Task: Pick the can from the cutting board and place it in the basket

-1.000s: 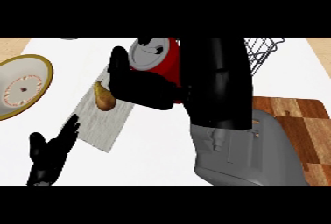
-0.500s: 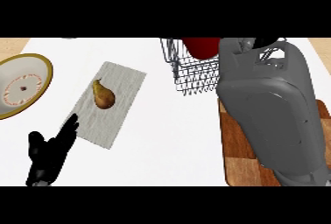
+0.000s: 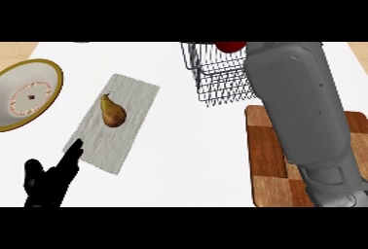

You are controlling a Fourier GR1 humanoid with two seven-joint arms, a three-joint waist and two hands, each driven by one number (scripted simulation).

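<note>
My right hand isn't visible. Only my grey right forearm (image 3: 302,116) is showing, running from 5 o'clock up to 1 o'clock and hiding the hand past the top edge, so I can't tell how its fingers are set. A red patch (image 3: 229,46) is peeking out at 12 o'clock, just over the wire basket (image 3: 215,78), touching the forearm's tip. I'm judging that's the can, carried above the basket and not yet set inside. The cutting board (image 3: 269,160) at 4 o'clock is showing no can.

My left hand (image 3: 49,182) is resting at 7 o'clock, fingers straight and relaxed, holding nothing.

Handling guess: the can is rigid, light, with smooth slippery sides, so I'd wrap around the mid-body.

Further out: a pear (image 3: 111,114) is lying on a cloth (image 3: 122,141) at 9 o'clock, and a plate (image 3: 28,97) is sitting left of it.
</note>
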